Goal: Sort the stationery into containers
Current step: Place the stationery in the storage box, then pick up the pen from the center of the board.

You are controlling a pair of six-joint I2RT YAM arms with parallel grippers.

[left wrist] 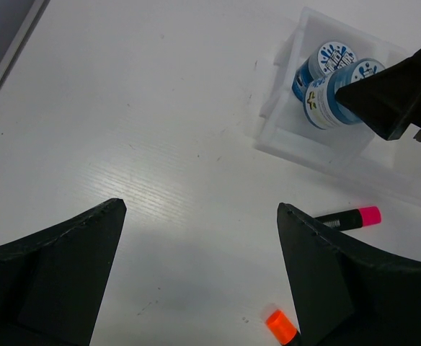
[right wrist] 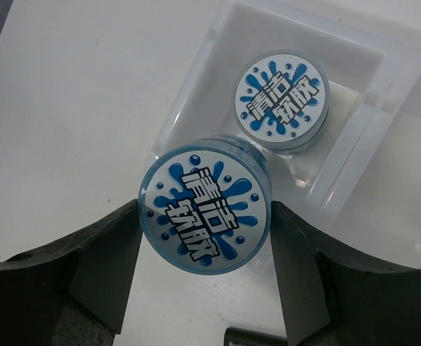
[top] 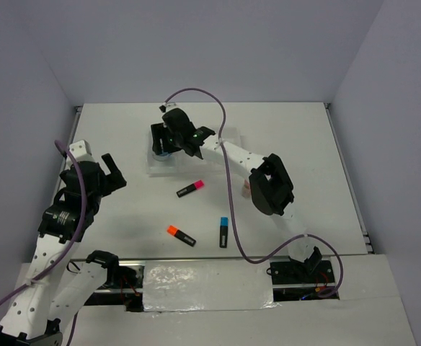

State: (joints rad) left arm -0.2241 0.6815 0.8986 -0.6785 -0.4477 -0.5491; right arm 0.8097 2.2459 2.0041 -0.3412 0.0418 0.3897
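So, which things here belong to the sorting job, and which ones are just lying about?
Belong to the job:
white plastic tray with three compartments
round blue-and-white patterned tub standing in it
second patterned tub held in the right hand
pink-capped short black marker
orange-capped short black marker
blue-capped short black marker

Just there:
purple arm cable
shiny white sheet at the near edge

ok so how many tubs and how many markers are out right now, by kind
round blue-and-white tubs: 2, one tub standing in the tray, the other tub gripped by the right gripper
black markers: 3, pink-capped, orange-capped, blue-capped, all outside the tray
total: 5
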